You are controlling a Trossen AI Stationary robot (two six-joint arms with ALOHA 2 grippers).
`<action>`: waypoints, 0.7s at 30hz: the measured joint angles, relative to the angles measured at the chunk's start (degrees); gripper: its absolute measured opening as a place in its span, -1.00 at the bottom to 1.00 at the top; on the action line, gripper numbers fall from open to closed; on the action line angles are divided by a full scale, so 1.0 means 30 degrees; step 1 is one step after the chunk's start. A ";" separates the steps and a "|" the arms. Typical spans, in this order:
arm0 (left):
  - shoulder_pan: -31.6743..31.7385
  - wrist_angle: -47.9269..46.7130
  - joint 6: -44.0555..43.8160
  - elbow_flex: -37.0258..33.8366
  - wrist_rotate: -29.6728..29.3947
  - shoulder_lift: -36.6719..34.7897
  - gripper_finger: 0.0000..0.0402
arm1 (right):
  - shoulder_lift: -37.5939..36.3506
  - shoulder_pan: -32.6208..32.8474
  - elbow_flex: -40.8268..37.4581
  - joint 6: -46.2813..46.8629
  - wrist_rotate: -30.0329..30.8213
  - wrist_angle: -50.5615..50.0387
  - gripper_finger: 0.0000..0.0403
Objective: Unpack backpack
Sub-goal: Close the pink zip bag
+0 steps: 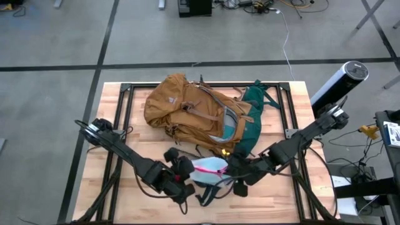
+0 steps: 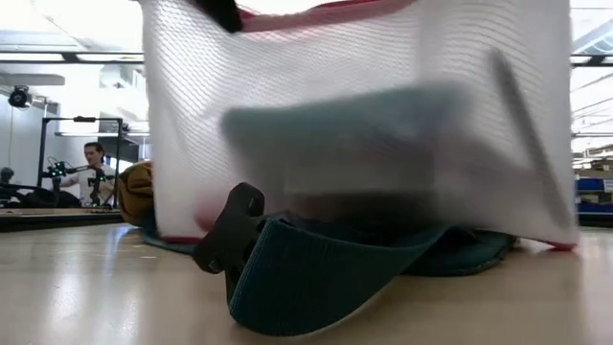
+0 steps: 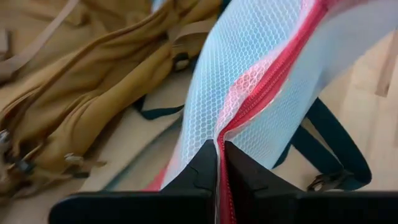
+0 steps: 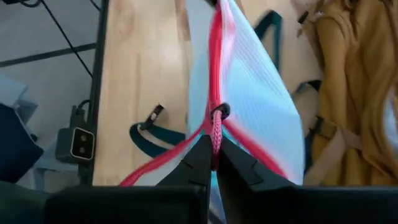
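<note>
At the bottom centre of the frame the left gripper has its two dark fingers pressed together on the pink zipper edge of a white mesh pouch. The pouch rises from the grip toward the upper right, its honeycomb netting tinted pale blue, with the pink zipper band running diagonally up through it. The mustard-tan backpack fills the left and upper left, its fabric folded in long ridges, with small buckles along its lower left side. A dark green strap curves down the right side to a buckle at the lower right. Pale wooden counter shows at the right edge.
</note>
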 joint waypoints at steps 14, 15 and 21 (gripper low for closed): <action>-0.2086 -0.8047 -0.6968 0.0032 0.0275 -0.2603 -1.00 | -0.3007 0.2695 -0.0003 0.1606 0.1767 -0.2105 -1.00; -0.2359 -0.8686 -0.7621 0.0036 0.0275 -0.2766 -1.00 | -0.3124 0.2782 -0.0007 0.1761 0.2197 -0.2229 -1.00; -0.3777 -1.0156 -0.8943 0.0009 0.1087 -0.3509 -1.00 | -0.3353 0.3005 -0.0029 0.1761 0.2824 -0.2687 -0.98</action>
